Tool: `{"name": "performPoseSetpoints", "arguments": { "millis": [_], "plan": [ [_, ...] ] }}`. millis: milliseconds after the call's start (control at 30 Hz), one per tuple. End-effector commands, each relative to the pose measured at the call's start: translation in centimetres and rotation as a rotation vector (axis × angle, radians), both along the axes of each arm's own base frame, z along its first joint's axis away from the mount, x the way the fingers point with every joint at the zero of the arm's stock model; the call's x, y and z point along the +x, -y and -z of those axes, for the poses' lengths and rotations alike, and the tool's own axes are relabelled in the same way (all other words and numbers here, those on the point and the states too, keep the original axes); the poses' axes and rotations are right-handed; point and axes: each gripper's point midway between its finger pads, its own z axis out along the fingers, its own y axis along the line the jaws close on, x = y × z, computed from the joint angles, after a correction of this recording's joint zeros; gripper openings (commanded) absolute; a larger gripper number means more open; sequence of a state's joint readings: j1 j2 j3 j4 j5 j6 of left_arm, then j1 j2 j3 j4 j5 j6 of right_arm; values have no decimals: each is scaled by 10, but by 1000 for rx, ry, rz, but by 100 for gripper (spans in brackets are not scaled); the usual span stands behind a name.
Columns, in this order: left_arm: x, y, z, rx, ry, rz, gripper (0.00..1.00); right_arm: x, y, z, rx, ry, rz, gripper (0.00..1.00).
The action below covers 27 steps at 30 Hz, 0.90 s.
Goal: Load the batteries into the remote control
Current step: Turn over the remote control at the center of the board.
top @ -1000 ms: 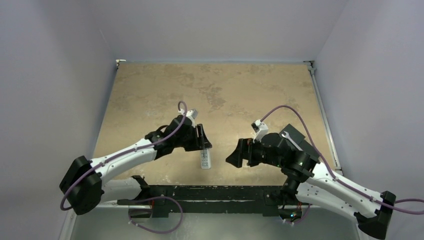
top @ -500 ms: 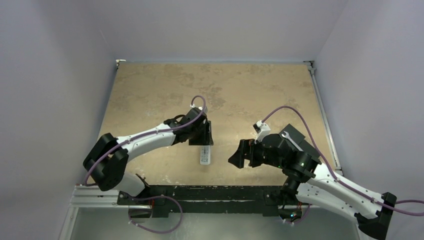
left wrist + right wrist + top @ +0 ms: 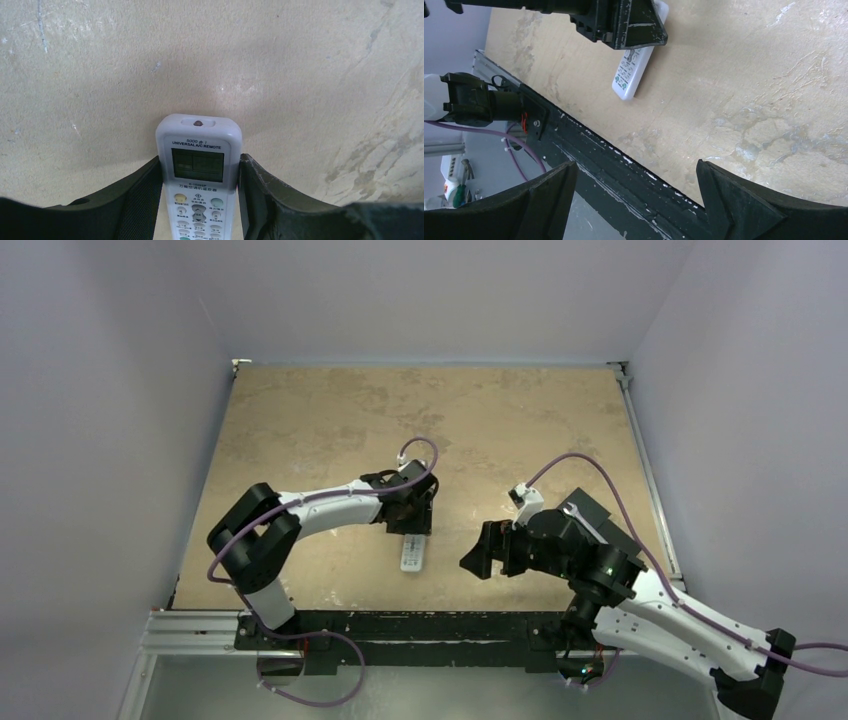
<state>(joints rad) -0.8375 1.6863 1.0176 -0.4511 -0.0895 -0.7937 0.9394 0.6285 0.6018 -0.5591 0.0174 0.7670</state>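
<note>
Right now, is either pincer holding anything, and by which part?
The left pincer grips the remote control by its two long sides beside the screen. The right pincer is open and empty.

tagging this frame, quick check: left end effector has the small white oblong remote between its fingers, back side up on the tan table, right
Not quite: the small white oblong remote control is face up; the left wrist view shows its dark screen and buttons. The left end effector does hold it between its fingers on the tan table.
</note>
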Motion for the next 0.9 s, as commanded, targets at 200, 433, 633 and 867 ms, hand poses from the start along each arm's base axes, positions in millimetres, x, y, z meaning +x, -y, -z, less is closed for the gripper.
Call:
{"name": "performPoseSetpoints", "arguments": {
  "millis": [200, 433, 633, 867],
  "plan": [
    [21, -3, 3, 81, 30, -102, 0, 3, -6, -10, 36, 35, -18, 99],
    [24, -3, 5, 105, 23, -128, 10, 7, -9, -9, 22, 50, -32, 99],
    [25, -1, 4, 104, 16, -132, 25, 7, -9, -12, 18, 61, -39, 99],
    [27, 1, -8, 94, 28, -115, 42, 6, -8, -18, 33, 62, -33, 99]
  ]
}}
